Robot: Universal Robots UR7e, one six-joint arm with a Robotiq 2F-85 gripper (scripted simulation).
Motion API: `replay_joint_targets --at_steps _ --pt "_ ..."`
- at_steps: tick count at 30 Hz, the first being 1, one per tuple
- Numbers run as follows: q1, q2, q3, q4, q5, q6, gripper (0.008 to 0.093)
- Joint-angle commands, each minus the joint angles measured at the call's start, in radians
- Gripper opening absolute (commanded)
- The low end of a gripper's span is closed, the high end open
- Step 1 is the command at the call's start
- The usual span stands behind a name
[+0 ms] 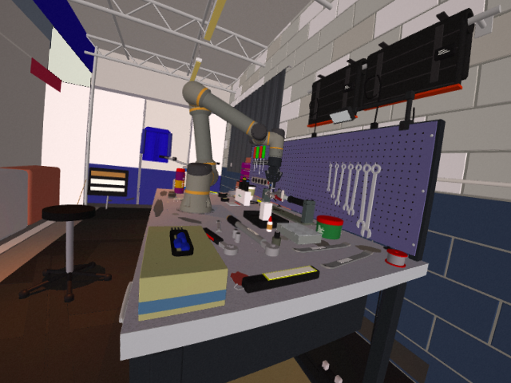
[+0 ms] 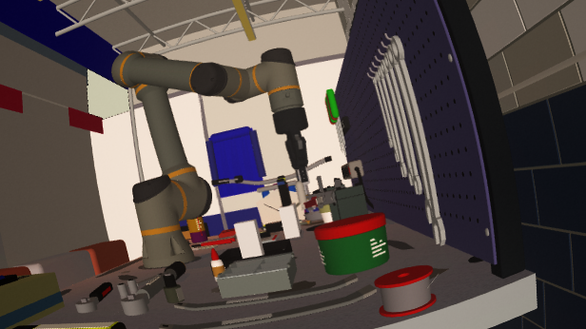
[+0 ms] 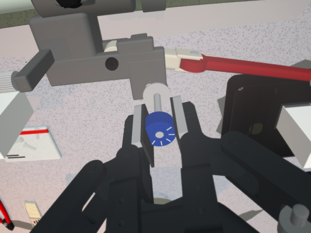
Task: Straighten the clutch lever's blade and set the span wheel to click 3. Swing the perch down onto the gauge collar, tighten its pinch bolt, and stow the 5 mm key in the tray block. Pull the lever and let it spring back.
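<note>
The blue span wheel (image 3: 159, 128) juts from the grey perch (image 3: 100, 57) on a short pin, and my gripper (image 3: 157, 123) is closed around the wheel's knurled rim. White tick marks show on the wheel's face. The red lever blade (image 3: 251, 67) runs from the perch's cream pivot off to the right. The handlebar (image 3: 83, 5) crosses the top of the wrist camera. From the side, my gripper (image 1: 273, 178) points straight down at the fixture by the pegboard. The 5 mm key and the gauge collar are not plain to me.
A black tray block (image 3: 261, 110) sits right of the wheel, with a white block (image 3: 296, 130) beside it. A green tub (image 1: 329, 227), a grey parts box (image 1: 298, 233) and a pegboard of wrenches (image 1: 355, 193) stand nearer the camera.
</note>
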Motion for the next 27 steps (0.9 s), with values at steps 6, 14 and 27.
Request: replay_joint_targets --at_steps 6,14,27 --pt "0.0 0.0 0.0 0.0 0.0 0.0 0.035" --pt "0.0 0.0 0.0 0.0 0.0 0.0 0.044" --pt "0.0 -0.004 -0.006 0.008 0.0 0.0 0.044"
